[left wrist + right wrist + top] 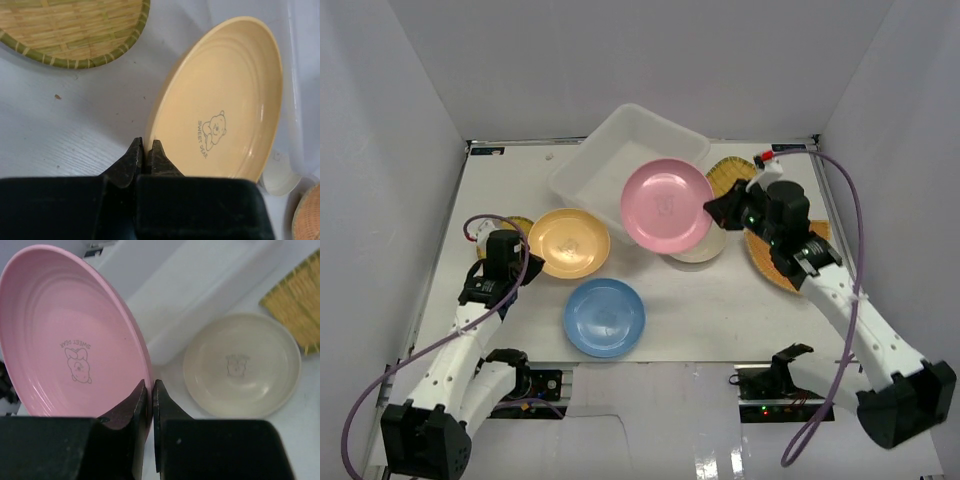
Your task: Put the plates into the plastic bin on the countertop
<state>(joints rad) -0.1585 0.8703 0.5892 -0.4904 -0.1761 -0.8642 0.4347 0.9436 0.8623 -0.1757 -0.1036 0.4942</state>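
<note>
My right gripper (712, 212) (150, 390) is shut on the rim of the pink plate (666, 204) (65, 340). That plate hangs tilted above the countertop (720, 310), beside the near right corner of the plastic bin (620, 160) (200, 290). Just below it the cream plate (705, 250) (242, 365) lies flat. My left gripper (530, 262) (147, 147) is shut on the near left rim of the orange-yellow plate (569, 242) (225, 100). The blue plate (605, 317) lies in front, free of both grippers.
A woven yellow plate (512, 225) (70, 30) lies behind my left gripper, partly hidden. Another woven plate (730, 175) (295, 305) sits right of the bin, and a third (775, 268) lies under my right arm. Pale grey walls close in three sides.
</note>
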